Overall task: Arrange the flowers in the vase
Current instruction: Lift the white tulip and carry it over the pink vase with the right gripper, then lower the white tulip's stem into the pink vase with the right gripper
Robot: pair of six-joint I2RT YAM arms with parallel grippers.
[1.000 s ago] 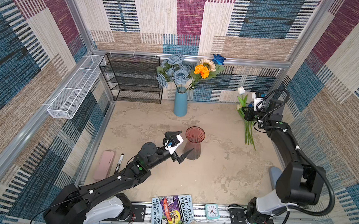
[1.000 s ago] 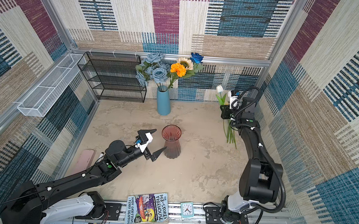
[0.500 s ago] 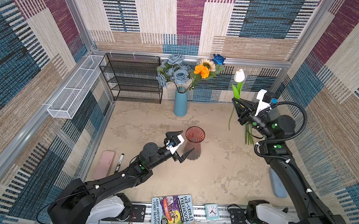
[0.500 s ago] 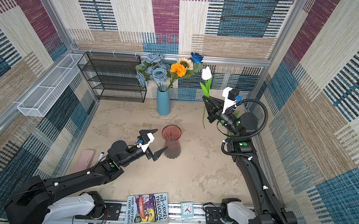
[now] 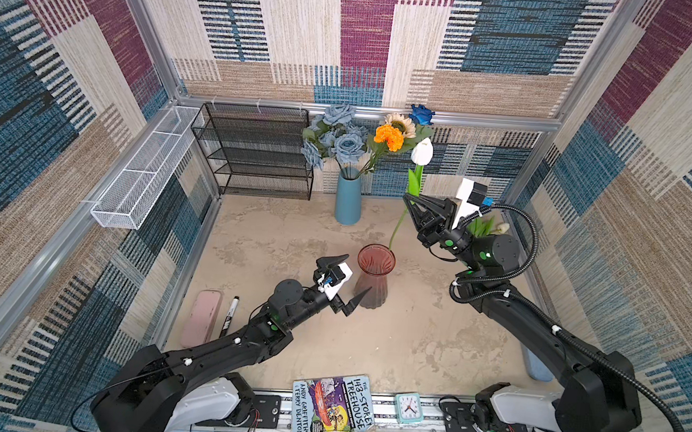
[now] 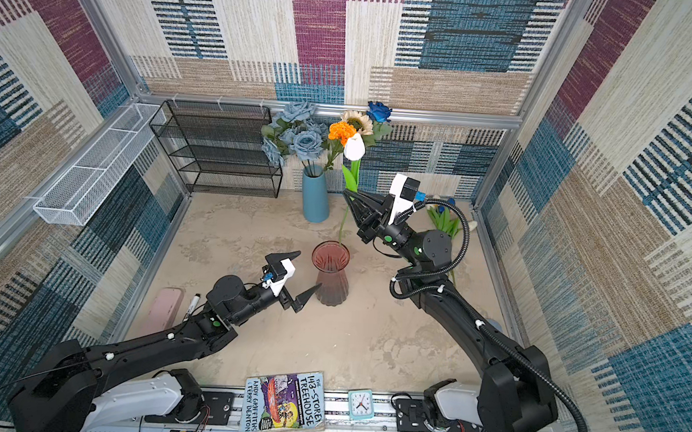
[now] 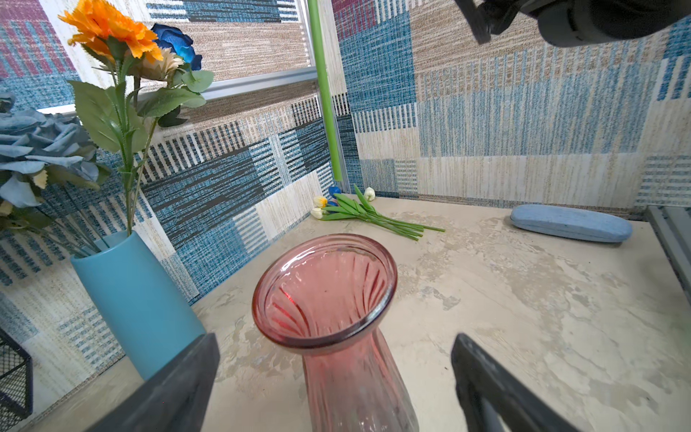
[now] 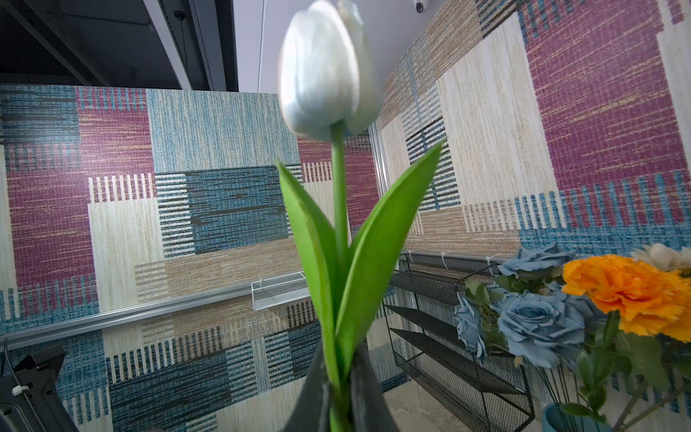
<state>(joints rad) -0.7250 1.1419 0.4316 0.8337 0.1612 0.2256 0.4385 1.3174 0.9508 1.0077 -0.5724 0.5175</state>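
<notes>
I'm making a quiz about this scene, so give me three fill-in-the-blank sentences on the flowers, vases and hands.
The tulip held in the right hand is ____.
The left hand by the pink vase is ____.
The back vase holding the orange marigold is ____.
Missing words: white; open; blue.

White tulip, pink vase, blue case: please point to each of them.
white tulip (image 5: 422, 151), in a top view, on its bloom.
pink vase (image 7: 351, 385), left wrist view, on its ribbed neck.
blue case (image 7: 570, 223), left wrist view, on its lid.
</notes>
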